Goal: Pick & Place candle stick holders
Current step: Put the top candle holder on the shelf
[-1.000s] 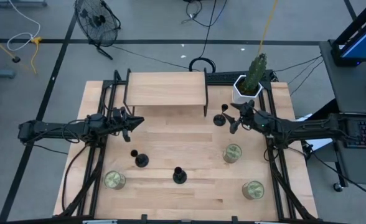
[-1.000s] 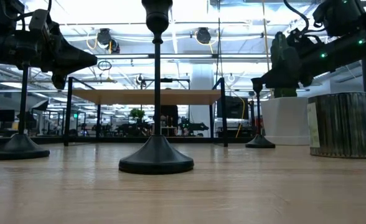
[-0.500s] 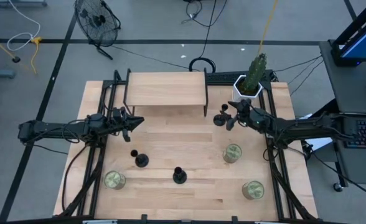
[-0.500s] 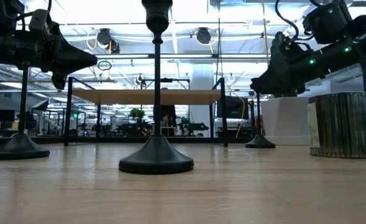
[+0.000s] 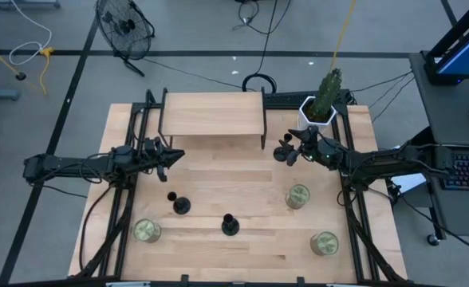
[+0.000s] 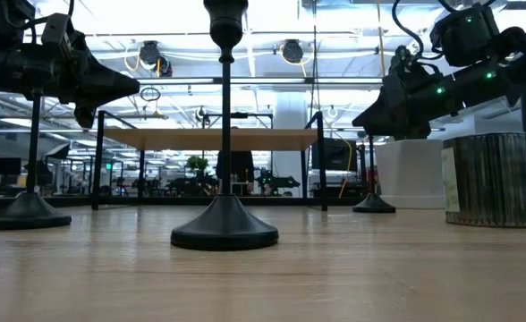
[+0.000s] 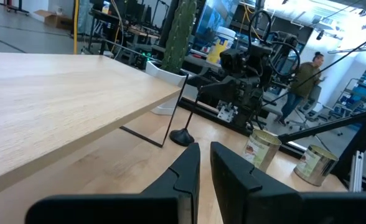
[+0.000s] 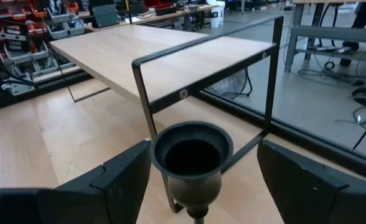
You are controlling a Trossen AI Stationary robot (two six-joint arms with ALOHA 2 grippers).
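Candle stick holders: three on the table (image 5: 242, 183). Target holder (image 5: 281, 154) stands near the back right, just beside the wooden shelf's (image 5: 212, 114) right leg and near the white planter (image 5: 309, 118); the other two, front holder (image 5: 230, 226) and left holder (image 5: 179, 206), stand well apart toward the front centre.

Right claw (image 5: 296, 149) sits level with the target's cup (image 8: 192, 154), fingers spread wide, one on each side, not touching, nothing held.

Left claw (image 5: 173, 155) hovers by the shelf's left leg, fingers nearly together, empty.

Judgement for the grasp: keep the cup centred between the fingers, close evenly on the cup or just under it so the thin stem stays upright, lift straight up; watch the shelf leg close behind
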